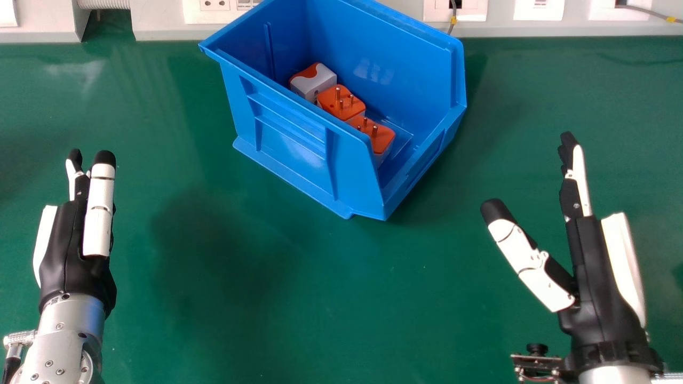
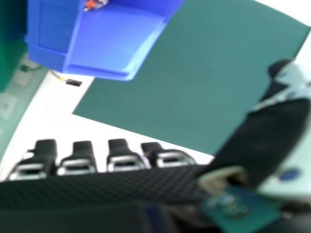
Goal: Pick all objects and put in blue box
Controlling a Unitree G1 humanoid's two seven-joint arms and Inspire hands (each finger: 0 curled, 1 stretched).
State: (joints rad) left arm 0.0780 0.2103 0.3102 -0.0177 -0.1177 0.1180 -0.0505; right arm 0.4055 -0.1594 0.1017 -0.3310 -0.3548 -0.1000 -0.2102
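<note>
On our green table [image 1: 320,298] stands the blue box [image 1: 285,133], three orange and white plug adapters [image 1: 349,111] lined up inside it. We have our left hand [image 1: 74,261] and right hand [image 1: 593,272] well apart, nearer us than the box, fingers straight. Sockets [image 1: 215,5] run behind the table.

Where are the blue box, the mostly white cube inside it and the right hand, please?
Blue box [image 1: 291,152]: head view, outer side wall.
Mostly white cube [image 1: 315,82]: head view, white part.
Right hand [image 1: 595,277]: head view, black palm edge.

Bright light, soft dark shadows on table [image 1: 341,298], glare (faint) inside blue box [image 1: 416,69]
</note>
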